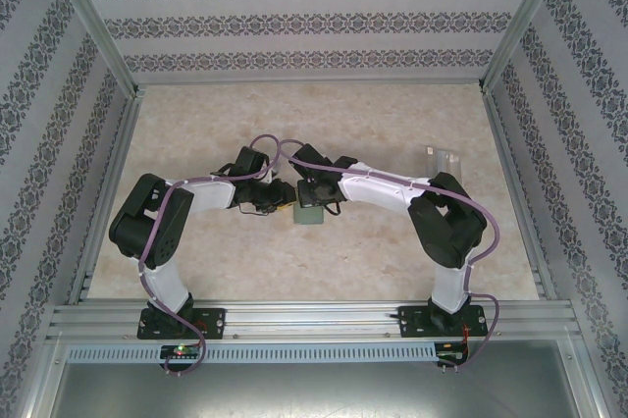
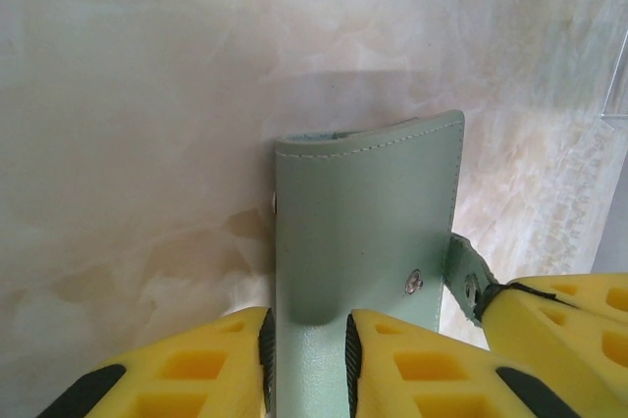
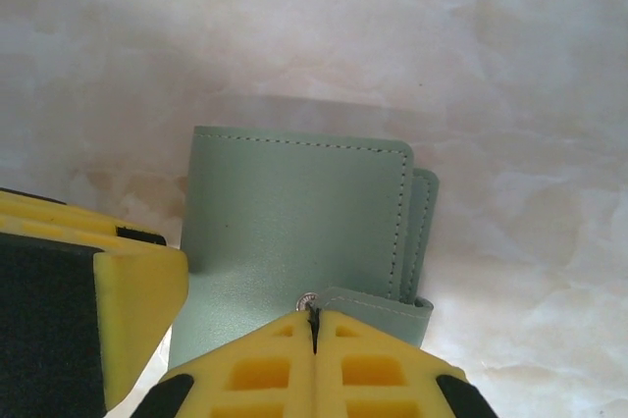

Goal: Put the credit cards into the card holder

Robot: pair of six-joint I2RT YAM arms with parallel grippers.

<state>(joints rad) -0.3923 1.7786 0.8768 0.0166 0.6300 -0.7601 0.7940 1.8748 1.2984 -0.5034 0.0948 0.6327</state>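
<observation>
While left fingers (image 2: 196, 359) pinch it, card holder (image 2: 368, 232) sage-green, pale-stitched, folded.

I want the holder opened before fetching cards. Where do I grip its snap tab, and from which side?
Pinch the snap tab at its free end, by the snap, coming at the holder's tab corner, where the right gripper has its fingers shut on it. It's a thin strap off the card holder's side edge, so only its end offers a hold. The left gripper clamps the body.

Black-and-white arms (image 1: 201, 192) carry purple cables (image 1: 147, 259) and yellow, black-padded jaws.
</observation>
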